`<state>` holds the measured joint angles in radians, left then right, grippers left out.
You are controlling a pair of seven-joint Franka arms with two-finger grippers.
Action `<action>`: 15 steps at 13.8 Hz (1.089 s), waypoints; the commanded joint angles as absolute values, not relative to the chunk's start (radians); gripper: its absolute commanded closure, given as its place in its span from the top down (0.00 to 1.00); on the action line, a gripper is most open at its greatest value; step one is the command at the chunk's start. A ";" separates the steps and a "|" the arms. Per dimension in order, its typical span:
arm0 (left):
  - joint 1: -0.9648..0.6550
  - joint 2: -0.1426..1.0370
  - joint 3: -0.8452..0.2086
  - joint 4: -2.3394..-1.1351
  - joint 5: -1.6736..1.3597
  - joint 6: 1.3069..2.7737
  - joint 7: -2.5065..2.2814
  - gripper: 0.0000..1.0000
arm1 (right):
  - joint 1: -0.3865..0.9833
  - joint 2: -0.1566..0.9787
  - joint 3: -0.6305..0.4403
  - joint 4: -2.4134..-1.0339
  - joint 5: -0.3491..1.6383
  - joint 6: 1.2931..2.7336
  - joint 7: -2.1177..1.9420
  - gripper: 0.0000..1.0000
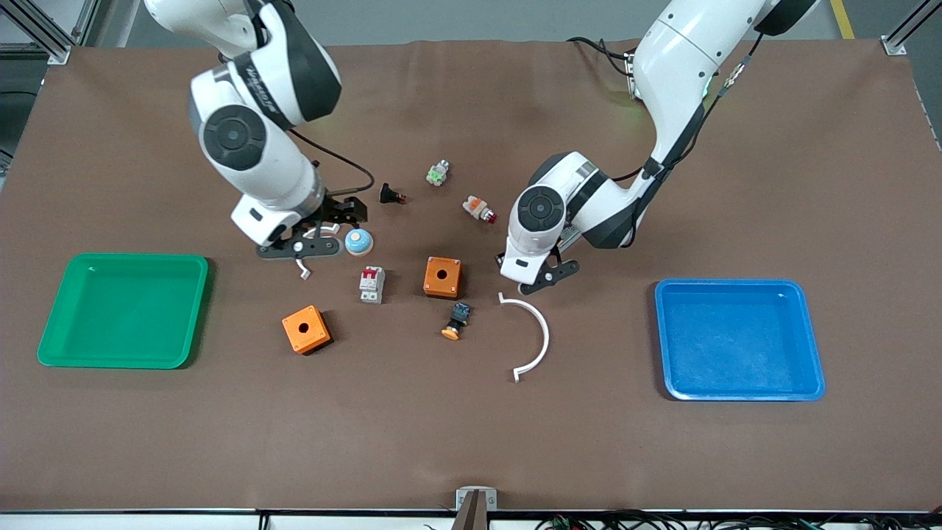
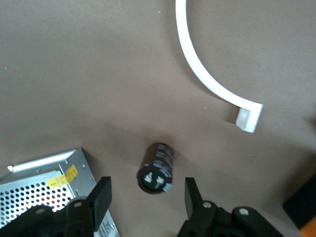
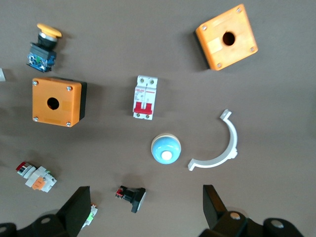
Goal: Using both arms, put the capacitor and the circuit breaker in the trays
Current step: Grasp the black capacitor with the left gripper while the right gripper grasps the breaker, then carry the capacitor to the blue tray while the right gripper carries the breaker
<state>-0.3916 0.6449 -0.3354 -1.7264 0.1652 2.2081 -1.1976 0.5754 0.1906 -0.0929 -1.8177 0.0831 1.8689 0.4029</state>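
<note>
Green tray (image 1: 44,324): left edge of the front view, nothing in it.

Right gripper (image 1: 313,239): upper left of centre in the front view, high over the surface beside a blue-domed button (image 1: 358,241) and above a small white clip (image 1: 303,269). In the right wrist view its jaws stand wide apart along the bottom edge, holding nothing.

Circuit breaker (image 1: 372,284): left of centre in the front view, lying flat on the surface just below the blue-domed button, between two orange boxes (image 1: 305,329) (image 1: 442,277). Centre of the right wrist view (image 3: 145,97), red levers plain.

Breaker handling: likely a rigid, light plastic block; the two long flat sides look the best hold, clear of the levers, which might flip under pressure.

Left gripper (image 1: 541,278): right of centre in the front view, down near the surface at the upper end of a large white arc (image 1: 541,327). Jaws apart.

Capacitor (image 2: 157,168): lower centre of the left wrist view, standing upright on the surface between the spread jaws, not yet touched; hidden under the gripper in the front view.

Capacitor handling: probably light, hard and smooth, and apt to tip; closing across the curved body at mid-length seems safest.

Blue tray (image 1: 666,346): right of the front view, nothing in it.
</note>
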 commanded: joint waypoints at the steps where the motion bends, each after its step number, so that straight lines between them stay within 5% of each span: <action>1: -0.391 0.649 -0.333 -1.740 0.218 2.227 -1.238 0.64 | 0.592 0.221 -0.103 -1.833 0.106 1.911 0.422 1.00; 9: -0.393 0.676 -0.333 -1.735 0.218 2.279 -1.285 0.51 | 0.583 0.376 -0.106 -1.825 0.104 2.091 0.422 1.00; 13: -0.393 0.681 -0.333 -1.730 0.218 2.286 -1.310 0.27 | 0.583 0.436 -0.104 -1.824 0.106 2.170 0.422 1.00; 15: -0.393 0.672 -0.331 -1.729 0.219 2.284 -1.307 0.06 | 0.581 0.462 -0.106 -1.824 0.106 2.198 0.422 0.99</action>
<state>-0.3907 0.6748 -0.3332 -1.7336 0.1929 2.2728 -1.2816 0.5860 0.4366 -0.1060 -1.8366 0.0831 2.1781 0.4165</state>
